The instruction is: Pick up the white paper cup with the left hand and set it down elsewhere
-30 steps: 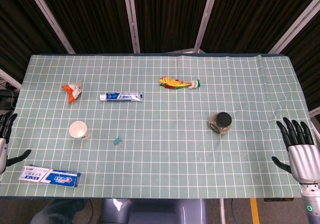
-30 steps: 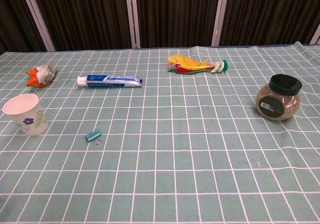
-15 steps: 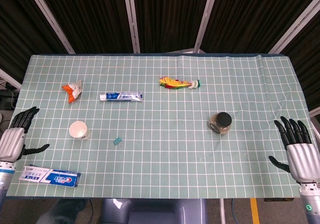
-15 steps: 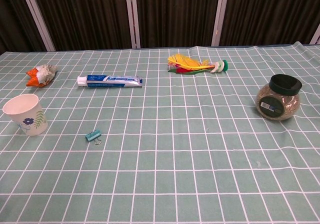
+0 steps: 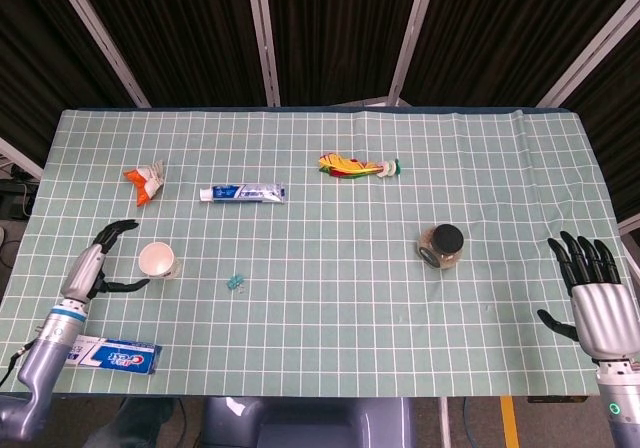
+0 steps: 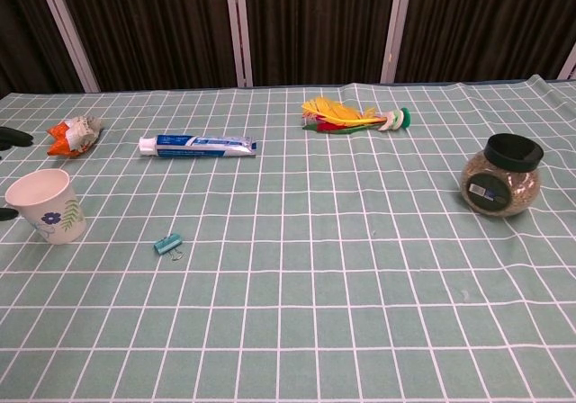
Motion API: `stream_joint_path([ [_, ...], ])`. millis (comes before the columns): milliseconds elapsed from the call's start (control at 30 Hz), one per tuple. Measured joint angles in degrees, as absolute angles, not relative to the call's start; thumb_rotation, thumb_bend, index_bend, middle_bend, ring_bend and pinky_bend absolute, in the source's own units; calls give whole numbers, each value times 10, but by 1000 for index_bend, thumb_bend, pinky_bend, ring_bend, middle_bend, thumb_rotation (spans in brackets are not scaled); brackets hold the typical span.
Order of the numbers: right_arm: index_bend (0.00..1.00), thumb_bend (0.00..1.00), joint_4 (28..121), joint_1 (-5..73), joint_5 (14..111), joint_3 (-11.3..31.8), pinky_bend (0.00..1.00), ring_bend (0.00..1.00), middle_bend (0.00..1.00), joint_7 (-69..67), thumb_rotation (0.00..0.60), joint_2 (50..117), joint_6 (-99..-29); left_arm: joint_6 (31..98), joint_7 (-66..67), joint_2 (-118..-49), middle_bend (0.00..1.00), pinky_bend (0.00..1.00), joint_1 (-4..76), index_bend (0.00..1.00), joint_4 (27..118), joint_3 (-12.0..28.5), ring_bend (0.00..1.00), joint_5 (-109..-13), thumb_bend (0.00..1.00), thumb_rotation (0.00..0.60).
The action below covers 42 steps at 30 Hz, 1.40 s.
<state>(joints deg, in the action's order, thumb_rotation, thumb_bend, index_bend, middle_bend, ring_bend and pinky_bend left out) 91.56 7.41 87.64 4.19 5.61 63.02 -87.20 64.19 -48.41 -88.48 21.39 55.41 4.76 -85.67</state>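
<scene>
The white paper cup [image 5: 157,260] with a blue flower print stands upright at the left of the table, also seen in the chest view [image 6: 47,205]. My left hand [image 5: 100,260] is just left of the cup, fingers spread and curved toward it, not touching it. Only its dark fingertips [image 6: 11,136] show at the chest view's left edge. My right hand [image 5: 596,293] hovers open at the table's right edge, far from the cup.
A toothpaste box [image 5: 100,351] lies near the front left corner. Behind the cup are an orange wrapper [image 5: 145,180] and a toothpaste tube [image 5: 242,194]. A small teal clip [image 5: 236,283] lies right of the cup. A feathered shuttlecock [image 5: 356,167] and a jar [image 5: 442,246] sit further right.
My left hand has moved in from the table's left edge toward the cup and now curves beside it. The right hand has barely shifted.
</scene>
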Motion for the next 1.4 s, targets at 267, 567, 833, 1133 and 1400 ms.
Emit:
stream_joint_path([
  [267,0,0,913,73,865,47,0,0,0,59,600,632,-868,625,-516,-947,245,251,247,247,486,42,200,-868,0,600],
  [567,0,0,911,72,859,51,0,0,0,56,600,632,-864,641,-468,-975,469,469,251,432,456,55,436,-848,0,600],
  [833,0,0,912,71,859,52,0,0,0,53,600,630,-861,684,-390,-960,480,474,251,447,481,58,449,-858,0,600],
  [1133,0,0,916,71,855,53,0,0,0,51,600,627,-856,710,-162,-916,501,488,263,482,541,48,465,-887,0,600],
  [1400,0,0,918,71,852,53,0,0,0,56,600,628,-853,700,145,-890,505,490,283,500,583,34,469,-913,0,600],
])
